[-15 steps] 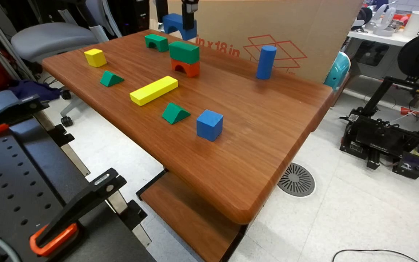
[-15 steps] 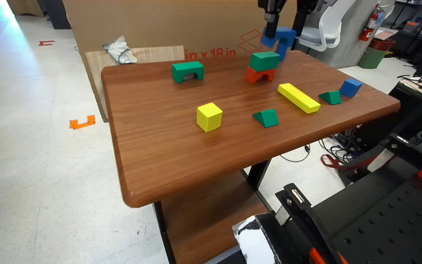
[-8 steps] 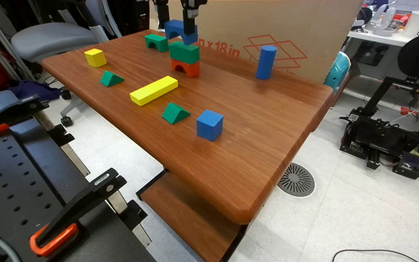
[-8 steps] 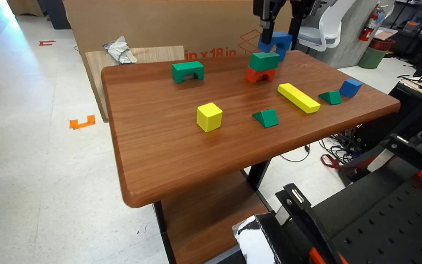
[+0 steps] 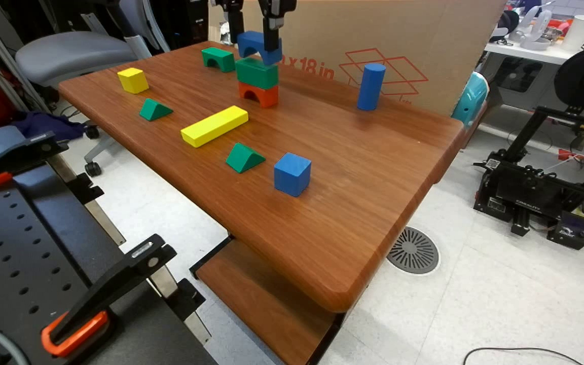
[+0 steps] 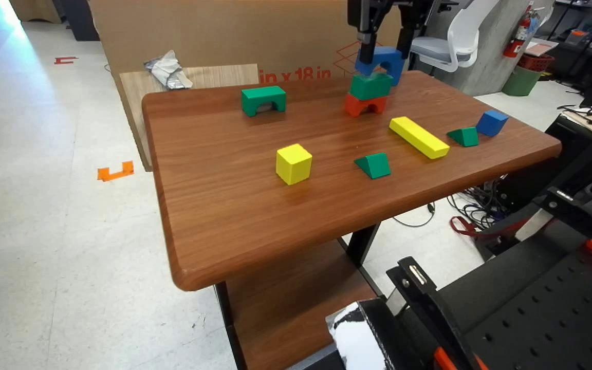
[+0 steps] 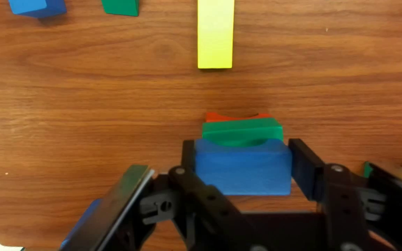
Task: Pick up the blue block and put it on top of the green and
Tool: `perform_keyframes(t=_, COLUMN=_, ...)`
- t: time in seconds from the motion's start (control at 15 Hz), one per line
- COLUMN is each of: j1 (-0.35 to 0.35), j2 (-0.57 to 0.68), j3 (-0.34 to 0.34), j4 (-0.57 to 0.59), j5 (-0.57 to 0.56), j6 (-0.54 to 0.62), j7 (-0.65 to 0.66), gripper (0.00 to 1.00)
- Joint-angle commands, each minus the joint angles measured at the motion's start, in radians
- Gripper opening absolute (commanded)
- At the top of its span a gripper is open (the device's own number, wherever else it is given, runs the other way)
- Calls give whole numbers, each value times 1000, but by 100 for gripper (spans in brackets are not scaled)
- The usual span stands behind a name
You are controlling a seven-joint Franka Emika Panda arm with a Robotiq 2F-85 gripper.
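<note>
The blue arch block (image 5: 250, 42) is held between my gripper's fingers (image 5: 254, 43), notch facing down; both also show in an exterior view, the block (image 6: 387, 54) and the gripper (image 6: 384, 56). In the wrist view my gripper (image 7: 242, 153) is shut on the ends of the blue block (image 7: 244, 170). The green block (image 5: 257, 75) lies on the red-orange arch block (image 5: 265, 96); this stack also shows in the wrist view, green (image 7: 244, 130) over red-orange (image 7: 218, 117). The blue block is just above and slightly behind the green block; I cannot tell whether they touch.
A green arch block (image 5: 218, 60) and a blue cylinder (image 5: 371, 87) stand near the stack. A yellow bar (image 5: 214, 126), yellow cube (image 5: 133, 81), green wedges (image 5: 155, 109) (image 5: 245, 157) and a blue cube (image 5: 292, 175) lie on the table. A cardboard box (image 5: 424, 30) stands behind.
My gripper has come down with the blue block and shifted sideways, so that the block is closer above the green block. The stack and the other blocks have not moved.
</note>
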Motion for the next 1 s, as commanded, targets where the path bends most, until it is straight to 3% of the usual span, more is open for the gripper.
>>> perform_keyframes(t=0.0, j1=14, j2=27, j3=-14, j4=36, j5=-17, j6=-21, j7=17, gripper=42)
perform_keyframes(t=0.93, j1=25, j2=32, j3=-11, j4=39, j5=-13, j6=-29, j7=18, gripper=42)
